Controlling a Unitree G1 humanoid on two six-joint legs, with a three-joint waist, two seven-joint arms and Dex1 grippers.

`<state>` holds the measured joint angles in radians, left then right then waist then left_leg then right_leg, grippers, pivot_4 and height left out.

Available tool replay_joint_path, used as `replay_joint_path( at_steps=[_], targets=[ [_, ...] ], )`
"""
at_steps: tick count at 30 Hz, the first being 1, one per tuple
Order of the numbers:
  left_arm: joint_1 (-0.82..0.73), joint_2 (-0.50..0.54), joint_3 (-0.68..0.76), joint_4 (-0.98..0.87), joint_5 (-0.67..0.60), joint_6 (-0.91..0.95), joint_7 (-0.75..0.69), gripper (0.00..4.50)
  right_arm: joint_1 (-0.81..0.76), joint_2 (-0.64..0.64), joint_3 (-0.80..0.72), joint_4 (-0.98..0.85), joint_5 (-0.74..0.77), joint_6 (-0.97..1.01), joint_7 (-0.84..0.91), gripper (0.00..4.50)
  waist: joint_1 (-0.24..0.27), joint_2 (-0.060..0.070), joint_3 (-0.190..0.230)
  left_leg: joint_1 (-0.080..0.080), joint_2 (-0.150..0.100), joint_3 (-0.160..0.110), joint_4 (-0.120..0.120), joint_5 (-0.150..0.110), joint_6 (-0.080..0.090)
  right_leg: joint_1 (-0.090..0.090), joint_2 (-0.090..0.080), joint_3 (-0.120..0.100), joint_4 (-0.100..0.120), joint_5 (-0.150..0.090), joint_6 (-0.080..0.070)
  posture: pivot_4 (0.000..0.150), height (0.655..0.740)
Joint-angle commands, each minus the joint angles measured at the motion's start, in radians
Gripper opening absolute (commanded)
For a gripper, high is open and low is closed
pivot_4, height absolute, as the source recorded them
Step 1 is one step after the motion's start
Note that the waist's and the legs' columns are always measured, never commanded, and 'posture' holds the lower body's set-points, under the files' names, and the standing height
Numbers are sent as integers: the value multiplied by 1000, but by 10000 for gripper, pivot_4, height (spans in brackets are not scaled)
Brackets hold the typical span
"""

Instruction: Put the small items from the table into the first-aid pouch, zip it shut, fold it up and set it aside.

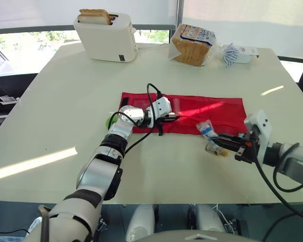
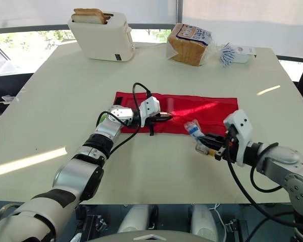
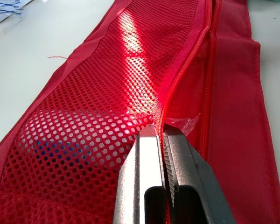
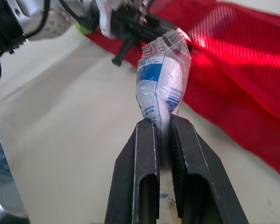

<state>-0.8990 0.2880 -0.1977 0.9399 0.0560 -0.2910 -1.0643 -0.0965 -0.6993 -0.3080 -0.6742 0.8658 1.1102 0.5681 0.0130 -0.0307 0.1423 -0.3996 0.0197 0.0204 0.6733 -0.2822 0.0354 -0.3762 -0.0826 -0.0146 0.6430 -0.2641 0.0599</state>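
The right gripper (image 4: pixel 162 122) is clamping a wrapped blue-and-white packet (image 4: pixel 161 84), whose long axis is pointing ahead toward the red first-aid pouch (image 1: pixel 207 112). The left gripper (image 3: pixel 159 133) is pinching that pouch's zipper (image 3: pixel 184 74), and the pouch is stretching ahead across the white table (image 1: pixel 65 101), with windows (image 1: pixel 45 36) beyond.

A white plastic two-slot toaster (image 1: pixel 107 38) stands upright at the far left of the pale, matte table (image 1: pixel 65 101), with a small dark control low on the side facing the camera. Two slices of light brown bread (image 1: pixel 95 16) stick up out of its slots. Well to its right, also along the far edge, lies a clear plastic bag of sliced bread with a blue-and-white label (image 1: pixel 193 44), its bunched end pointing right. A small white package with blue print (image 1: pixel 245 54) lies just beside that end. Behind the table, white roller blinds (image 1: pixel 40 12) hang over windows showing green foliage (image 1: pixel 50 35).
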Motion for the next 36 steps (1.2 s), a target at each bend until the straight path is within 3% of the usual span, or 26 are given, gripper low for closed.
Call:
replay_joint_path(
  at_steps=[1,8,15,20,22,23,24,30,36],
  targets=[
    [-11,-1,1,-21,0,-6,1,0,-7,-38,-92,-6,45,-46,30,290,0,0,0,0,0,0,0,0,0,0,0,0,0,0,0,1500,7400],
    [-14,-4,1,-16,1,-8,3,0,44,-111,-54,3,-14,-106,60,290,0,0,0,0,0,0,0,0,0,0,0,0,0,0,0,1500,7400],
    [-17,-6,0,-14,2,-10,3,0,92,-110,335,22,-313,-238,-5,290,-1,0,0,0,0,0,0,0,0,0,0,0,0,0,0,1500,7400],
    [-20,0,2,-14,3,-9,1,0,95,-63,410,11,-329,-254,10,290,-1,0,0,0,0,0,0,0,0,0,0,0,0,0,0,1500,7400],
    [-20,2,2,-14,3,-8,1,0,90,-67,412,3,-327,-250,24,8696,-1,0,0,0,0,0,0,0,0,0,0,0,0,0,0,1500,7400],
    [-19,2,1,-15,3,-8,1,0,88,-74,412,0,-328,-250,31,10183,-1,0,0,0,0,0,0,0,-1,0,0,0,0,0,0,1500,7400],
    [-17,2,1,-16,3,-7,1,0,87,-78,408,-5,-329,-254,38,16317,-1,0,0,0,0,0,0,0,-1,0,1,0,0,0,0,1500,7400],
    [-16,1,0,-14,4,-7,1,0,-14,-94,381,-92,-252,-155,50,43305,-2,0,0,0,0,0,0,0,0,0,1,0,0,0,0,1500,7400],
    [-16,-1,1,-14,3,-7,4,0,-146,-129,424,-132,-236,6,11,43305,1,0,0,0,0,0,0,0,0,0,0,0,0,0,0,1500,7400]
  ],
)
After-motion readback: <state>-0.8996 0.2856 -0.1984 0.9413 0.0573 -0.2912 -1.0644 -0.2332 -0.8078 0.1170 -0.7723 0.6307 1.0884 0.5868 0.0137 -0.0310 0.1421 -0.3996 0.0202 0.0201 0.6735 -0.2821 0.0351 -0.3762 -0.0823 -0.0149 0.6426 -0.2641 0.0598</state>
